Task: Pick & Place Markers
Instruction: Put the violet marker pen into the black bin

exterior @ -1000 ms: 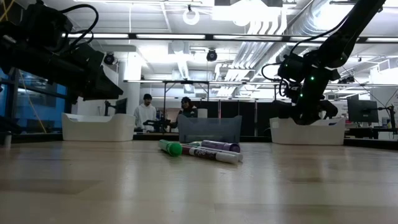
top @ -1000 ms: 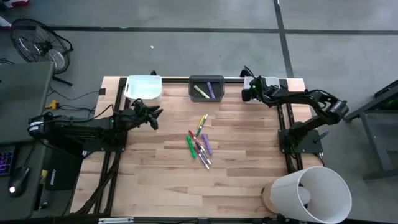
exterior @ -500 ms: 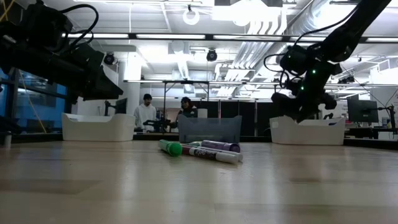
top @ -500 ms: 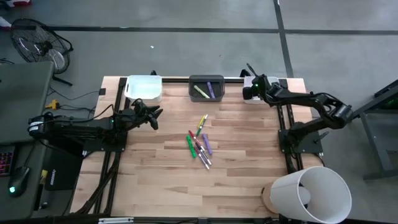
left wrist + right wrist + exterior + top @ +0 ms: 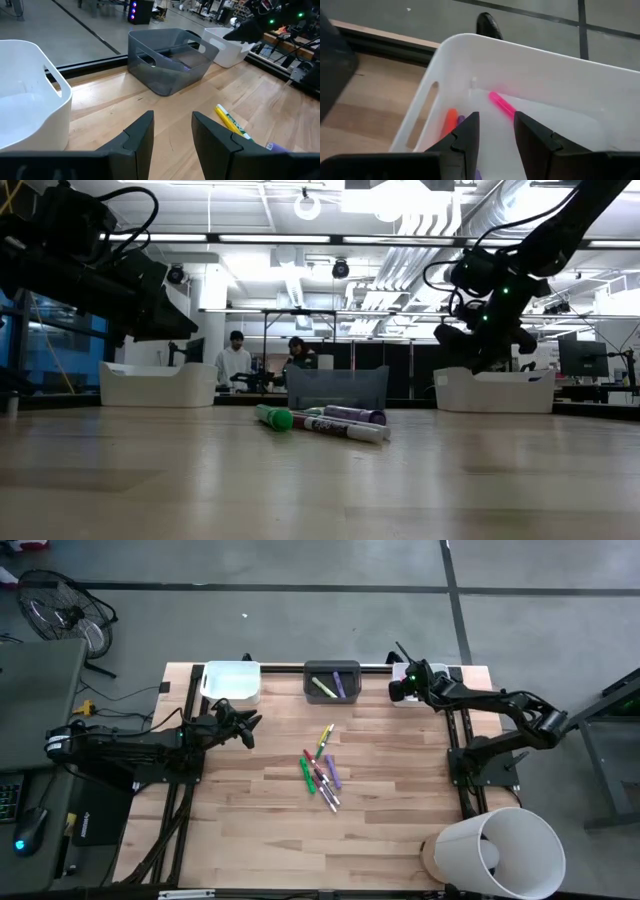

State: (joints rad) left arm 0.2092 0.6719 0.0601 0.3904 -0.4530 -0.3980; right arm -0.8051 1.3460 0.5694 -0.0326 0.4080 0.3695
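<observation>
Right gripper (image 5: 492, 131) hangs over the white bin (image 5: 560, 75) at the worktop's (image 5: 250, 790) far right corner, fingers (image 5: 462, 135) spread and empty; a pink marker (image 5: 502, 105) and an orange one (image 5: 449, 122) lie inside that bin. Left gripper (image 5: 172, 131) waits near the left white bin (image 5: 30, 95), fingers released, nothing held. Remaining markers (image 5: 322, 770) lie clustered mid-worktop, and two more sit in the grey bin (image 5: 332, 670) at the far edge.

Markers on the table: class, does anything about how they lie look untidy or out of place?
Yes. A loose cluster of markers lies scattered at crossing angles mid-table, outside every bin, while two sit in the grey bin and others in the right white bin.
</observation>
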